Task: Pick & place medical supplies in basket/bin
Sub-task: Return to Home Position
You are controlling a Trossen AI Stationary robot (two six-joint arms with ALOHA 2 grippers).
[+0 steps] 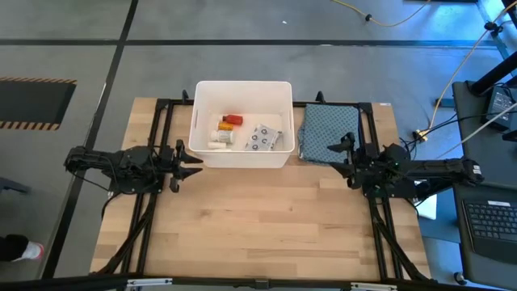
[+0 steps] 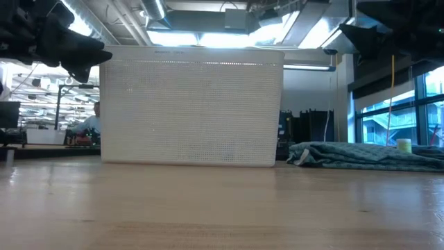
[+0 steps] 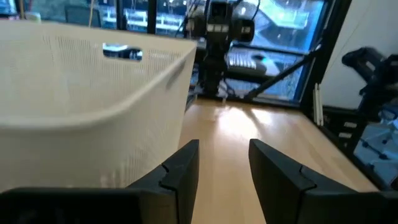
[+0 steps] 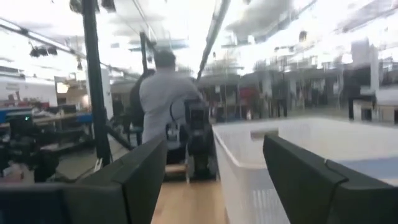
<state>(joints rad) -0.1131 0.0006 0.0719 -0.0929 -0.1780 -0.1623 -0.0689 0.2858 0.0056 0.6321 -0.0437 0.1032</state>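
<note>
While left pincer [image 1: 192, 160] and right pincer [image 1: 334, 153] gape empty, bin [image 1: 242, 83] lies lengthwise left-to-right.

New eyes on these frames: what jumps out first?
The white bin at the table's far middle, with a red bottle, white pill bottle and blister pack lying inside. A blue-grey patterned cloth lies just right of it. The left pincer hangs open by the bin's near left corner, the right pincer open over the cloth.
</note>
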